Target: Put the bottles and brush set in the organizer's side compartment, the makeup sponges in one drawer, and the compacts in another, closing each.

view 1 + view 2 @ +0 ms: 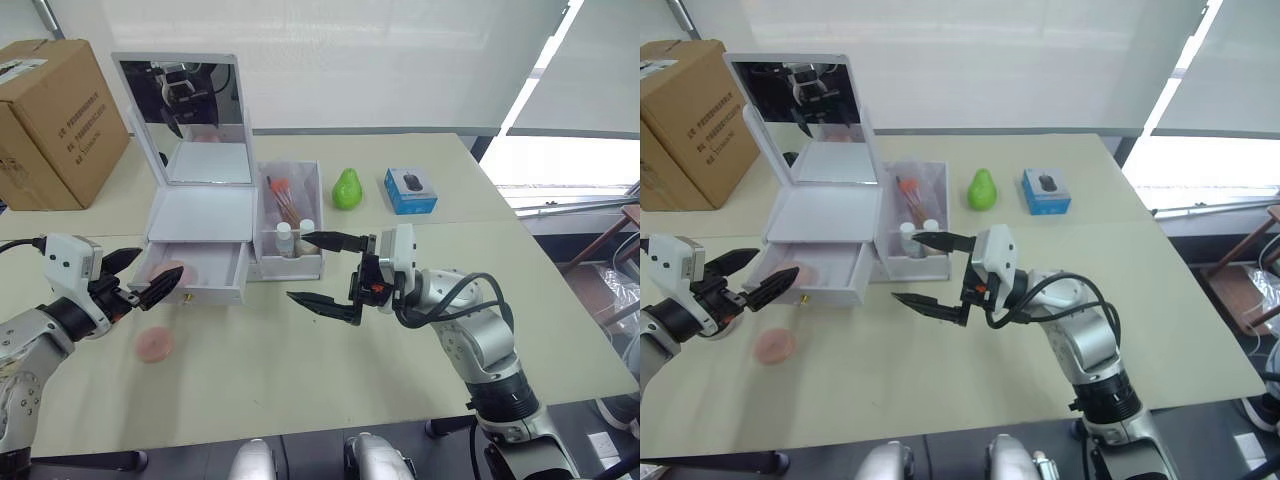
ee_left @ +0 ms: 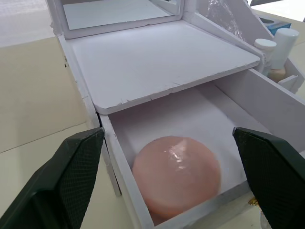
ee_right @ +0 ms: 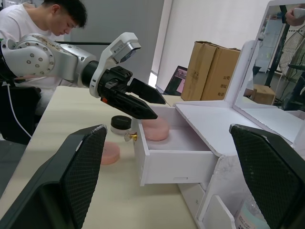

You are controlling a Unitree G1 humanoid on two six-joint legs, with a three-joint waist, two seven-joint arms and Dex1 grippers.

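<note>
Inside the open drawer, a round pink makeup sponge.

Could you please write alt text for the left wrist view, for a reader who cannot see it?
A pink makeup sponge lies in the white organizer's open drawer, framed by the left gripper's open black fingers. Two bottles stand in the side compartment.

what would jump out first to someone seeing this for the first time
The white organizer with its raised mirror, top drawer pulled open with a pink makeup sponge inside. The left end effector is open at the drawer front, with a second pink sponge on the table below it. The right end effector, open, hangs in front of the side compartment holding bottles and brushes.
</note>
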